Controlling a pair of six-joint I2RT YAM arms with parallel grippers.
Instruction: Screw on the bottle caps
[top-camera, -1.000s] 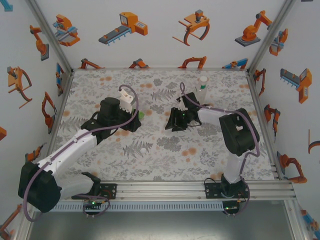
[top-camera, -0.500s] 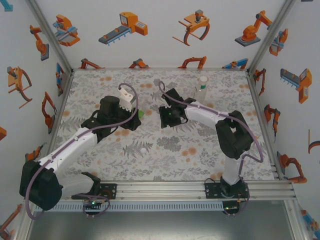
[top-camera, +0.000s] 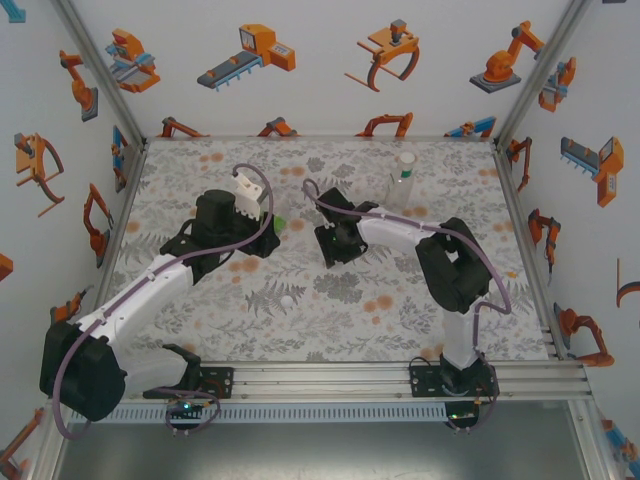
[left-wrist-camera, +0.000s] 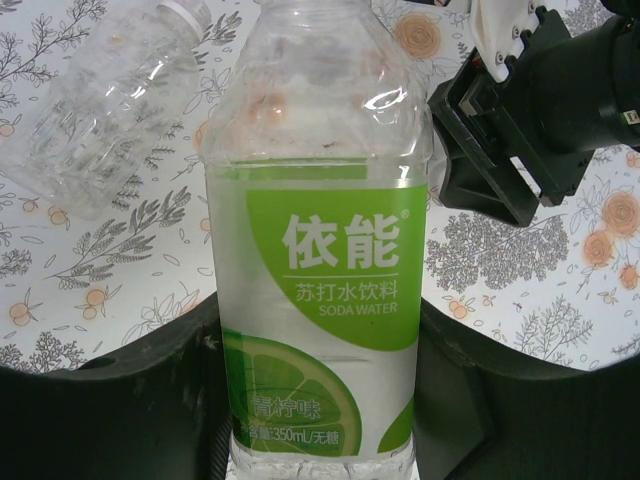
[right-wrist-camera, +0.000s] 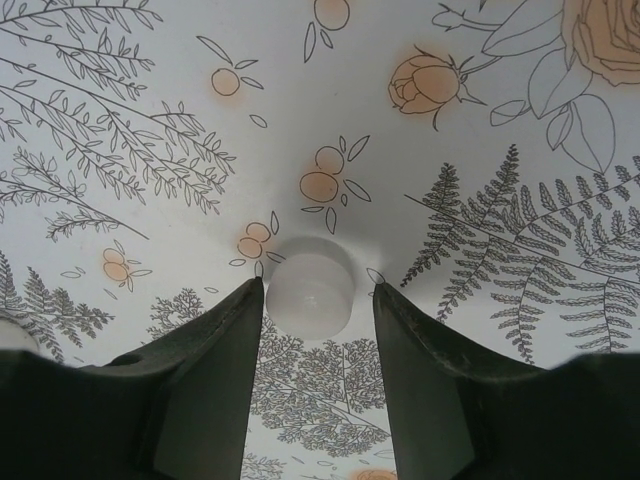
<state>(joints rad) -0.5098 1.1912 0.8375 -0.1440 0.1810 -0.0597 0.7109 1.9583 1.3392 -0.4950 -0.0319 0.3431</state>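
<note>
grips the green-labelled bottle (left-wrist-camera: 318, 230) in the left claw (left-wrist-camera: 318, 340) — long axis across the claw, neck pointing away, apparently empty. straddles a white cap (right-wrist-camera: 310, 298) on the table (right-wrist-camera: 520, 130), right claw (right-wrist-camera: 318, 288) part-open, not pinching.

The left gripper (left-wrist-camera: 318, 340) clamped a green-labelled bottle (left-wrist-camera: 320, 250) at centre, dark fingers (left-wrist-camera: 110, 420) flanking it at 7 and 5 o'clock. A clear bottle (left-wrist-camera: 110, 110) lay on the floral table cover (left-wrist-camera: 560, 300) at 10 o'clock. The other arm's black housing (left-wrist-camera: 530, 120) sat at 2 o'clock.
</note>
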